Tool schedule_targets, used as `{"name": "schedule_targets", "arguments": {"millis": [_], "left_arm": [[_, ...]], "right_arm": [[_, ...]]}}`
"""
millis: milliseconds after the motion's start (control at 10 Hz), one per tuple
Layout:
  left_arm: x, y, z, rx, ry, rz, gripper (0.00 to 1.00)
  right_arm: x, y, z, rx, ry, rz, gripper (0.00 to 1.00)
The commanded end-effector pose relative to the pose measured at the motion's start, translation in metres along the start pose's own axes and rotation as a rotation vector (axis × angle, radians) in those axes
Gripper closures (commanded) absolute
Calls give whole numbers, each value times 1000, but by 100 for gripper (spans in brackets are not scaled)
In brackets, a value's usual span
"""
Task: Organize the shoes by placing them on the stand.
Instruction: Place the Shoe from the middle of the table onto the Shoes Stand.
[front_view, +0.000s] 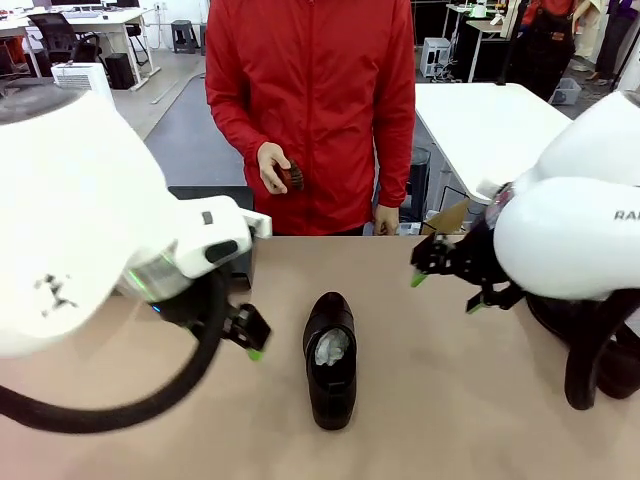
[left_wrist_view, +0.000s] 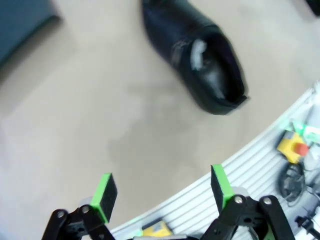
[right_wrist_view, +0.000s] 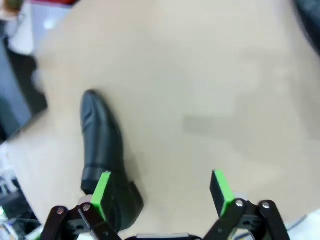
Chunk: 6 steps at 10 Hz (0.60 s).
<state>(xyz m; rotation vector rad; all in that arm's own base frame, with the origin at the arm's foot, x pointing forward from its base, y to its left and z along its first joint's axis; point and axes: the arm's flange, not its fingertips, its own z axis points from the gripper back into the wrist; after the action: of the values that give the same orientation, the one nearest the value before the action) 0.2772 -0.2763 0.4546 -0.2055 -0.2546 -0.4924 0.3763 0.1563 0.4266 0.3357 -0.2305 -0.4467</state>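
Only one shoe (front_view: 330, 358) lies in the open, on the bare table (front_view: 450, 420) near its middle, with its long axis running from the robot's side toward the person. The left gripper (left_wrist_view: 162, 189) hangs just beside it on its left flank, fingers spread wide and empty. The right gripper (right_wrist_view: 161, 190), equally wide and empty, sits off to the shoe's right and well apart. By that the left arm looks better placed, though its jaws would need to straddle the shoe across its narrow width. Which end is the toe is hard to settle from the front. The stand (front_view: 210, 193), if the dark flat-topped block past the left arm is it, is mostly covered.
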Motion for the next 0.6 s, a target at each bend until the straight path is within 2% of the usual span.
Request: {"name": "schedule_targets", "arguments": {"millis": [0, 100, 200, 300, 400, 500], "left_arm": [[15, -26, -37, -97, 13, 5, 3], [18, -28, -47, -48, 30, 23, 3], [-1, -23, -16, -44, 9, -9, 3], [-1, -23, -16, -44, 9, -9, 3], [4, -36, -41, -60, 29, -8, 3], [17, -53, -41, -34, 38, 8, 3]], "right_arm": [[-13, -39, -28, -21, 13, -138, 0], [-10, -46, -32, -23, 35, -184, 0], [14, -15, -10, -24, 7, -72, 0], [14, -15, -10, -24, 7, -72, 0], [22, -27, -24, -50, 27, -126, 0], [22, -22, -30, -58, 33, -117, 0]]}}
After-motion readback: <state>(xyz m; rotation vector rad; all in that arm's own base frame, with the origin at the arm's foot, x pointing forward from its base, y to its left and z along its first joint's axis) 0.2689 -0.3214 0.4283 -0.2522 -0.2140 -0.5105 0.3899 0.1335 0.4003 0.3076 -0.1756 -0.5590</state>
